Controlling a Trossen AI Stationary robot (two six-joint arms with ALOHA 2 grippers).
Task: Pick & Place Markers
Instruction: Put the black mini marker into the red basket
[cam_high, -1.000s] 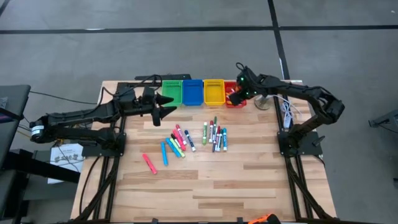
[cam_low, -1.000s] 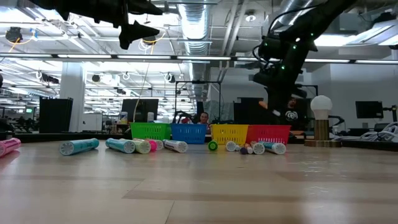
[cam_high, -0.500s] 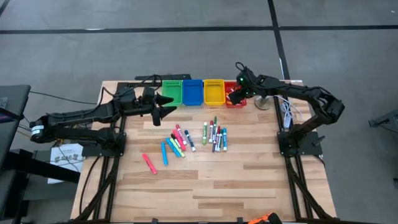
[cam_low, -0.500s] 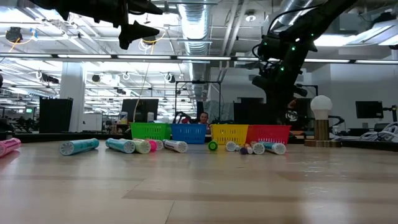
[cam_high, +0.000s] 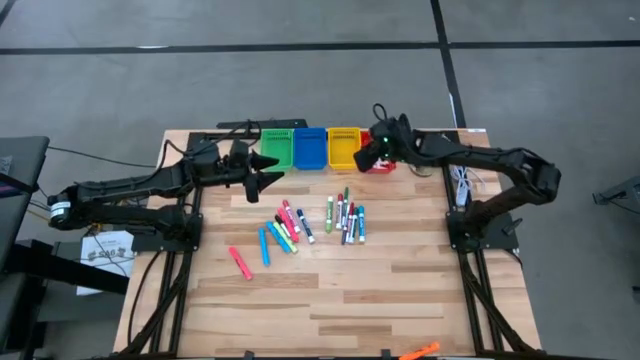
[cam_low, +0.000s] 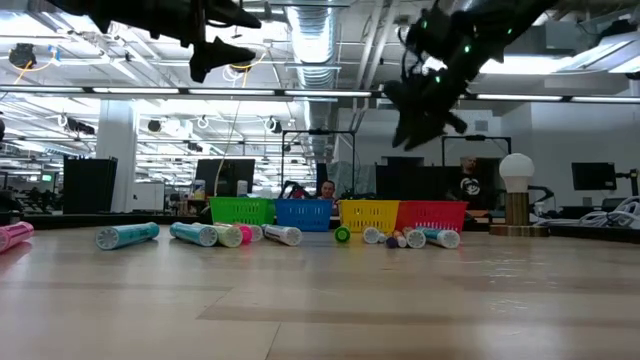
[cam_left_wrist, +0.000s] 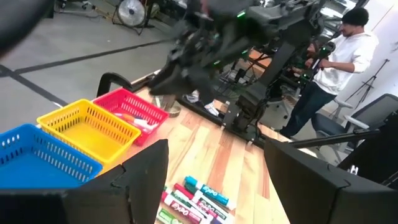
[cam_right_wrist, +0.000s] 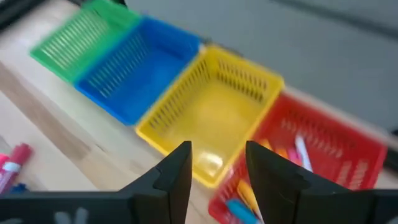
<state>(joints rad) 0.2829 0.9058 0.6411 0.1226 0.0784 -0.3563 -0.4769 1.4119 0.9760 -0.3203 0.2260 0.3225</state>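
Right gripper (cam_high: 372, 152) hovering parted, empty, above small red plastic bin (cam_high: 381, 166) at one o'clock. Slim capped markers (cam_high: 345, 218) lying loose mid-table. Left gripper (cam_high: 272, 169) waiting spread at eleven. Risk: low sweep clipping bin rim, tipping it.

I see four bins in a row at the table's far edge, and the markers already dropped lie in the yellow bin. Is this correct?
Not quite. There are four bins in a row, but the yellow bin is empty. The right wrist view shows the dropped markers lying in the red bin.
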